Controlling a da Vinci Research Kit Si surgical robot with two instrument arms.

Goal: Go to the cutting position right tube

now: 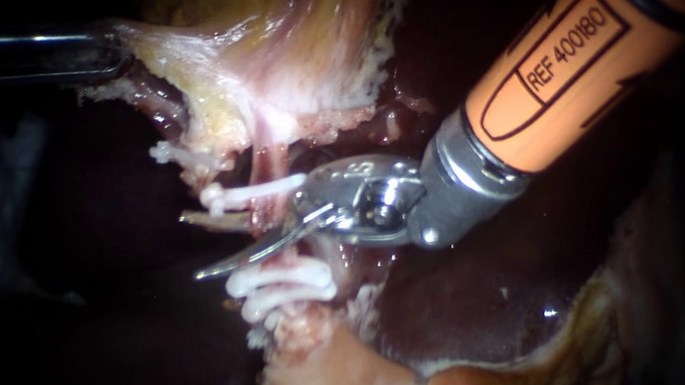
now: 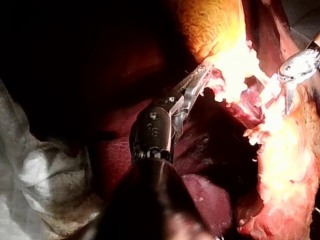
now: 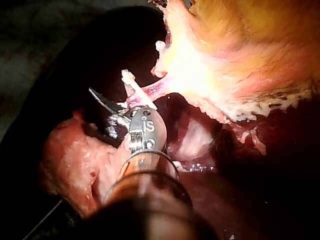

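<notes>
In the endoscope view the right tube runs down from the gallbladder, pink and thin. It carries one white clip above and two white clips below. My right instrument, orange-shafted with curved blades, reaches across the tube between those clips. Its blades stand open, one in front of the tube and one behind it. The right wrist view shows the same open blades at the tube. My left instrument is shut on the gallbladder's edge at the upper left, stretching it; the left wrist view shows that hold.
Ragged tissue hangs from the gallbladder's edge just left of the right tube. Dark liver surrounds the site, and pale fatty tissue lies below the clips. White gauze sits beside my left instrument's shaft.
</notes>
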